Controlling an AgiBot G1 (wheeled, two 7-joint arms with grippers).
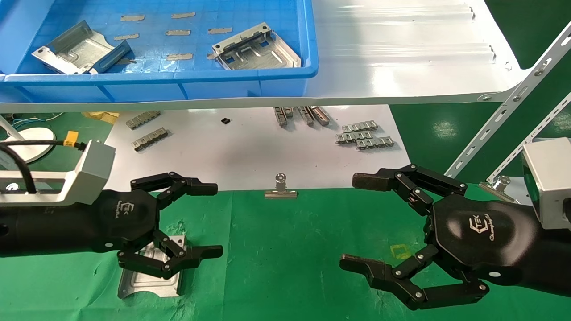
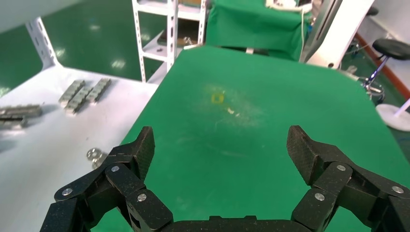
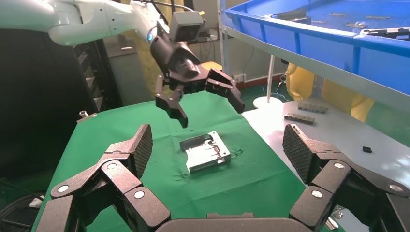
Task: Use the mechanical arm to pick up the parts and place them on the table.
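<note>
One silvery sheet-metal part (image 1: 149, 276) lies flat on the green table (image 1: 285, 258), under my left gripper (image 1: 214, 220). That gripper is open and empty and hovers above the part; it also shows in the right wrist view (image 3: 208, 108) over the same part (image 3: 205, 152). Two more parts (image 1: 78, 49) (image 1: 256, 48) lie in the blue bin (image 1: 178, 80) on the white shelf. My right gripper (image 1: 357, 220) is open and empty over the right of the table. In the left wrist view my left gripper (image 2: 220, 145) faces bare green cloth.
Several grey link strips (image 1: 363, 136) lie on the white board (image 1: 250, 151) under the shelf. A silver binder clip (image 1: 280, 189) sits at the cloth's far edge. Slanted white shelf struts (image 1: 508, 107) stand at the right. A small yellow mark (image 1: 400, 252) is on the cloth.
</note>
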